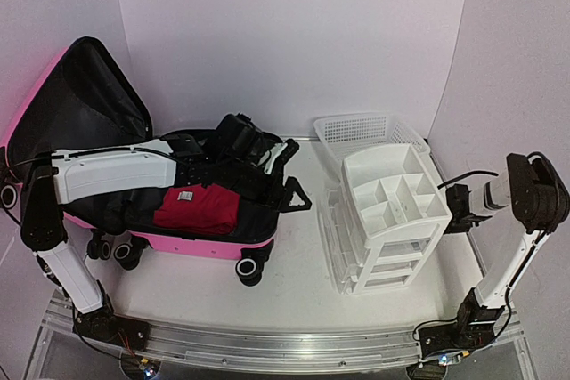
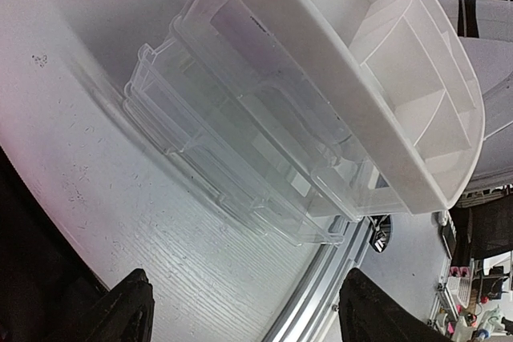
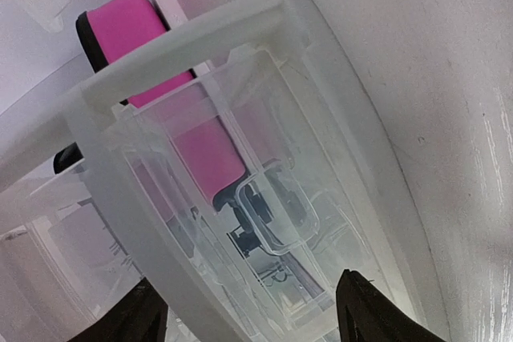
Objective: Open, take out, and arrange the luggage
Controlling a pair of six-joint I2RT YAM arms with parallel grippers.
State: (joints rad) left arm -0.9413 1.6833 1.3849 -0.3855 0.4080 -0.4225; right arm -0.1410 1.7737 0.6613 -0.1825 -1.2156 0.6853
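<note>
**Luggage [image 1: 209, 245] lies open on the table [image 1: 294, 309]**

The pink luggage sits wide open just to the left of the left gripper [image 2: 247, 282]. A red cloth [image 1: 196, 208] lies inside it. The left gripper has its fingers spread wide and holds nothing. It points at the white drawer box [image 1: 392, 211] just in front of it. A white basket [image 1: 365, 131] sits past the drawer box. The right gripper [image 3: 248, 286] is right up close to the drawer box, with its fingers spread wide too, and holds nothing.

White table [image 1: 294, 295] carries open luggage [image 1: 200, 245], drawer organizer [image 1: 392, 198], mesh basket [image 1: 356, 129].
</note>
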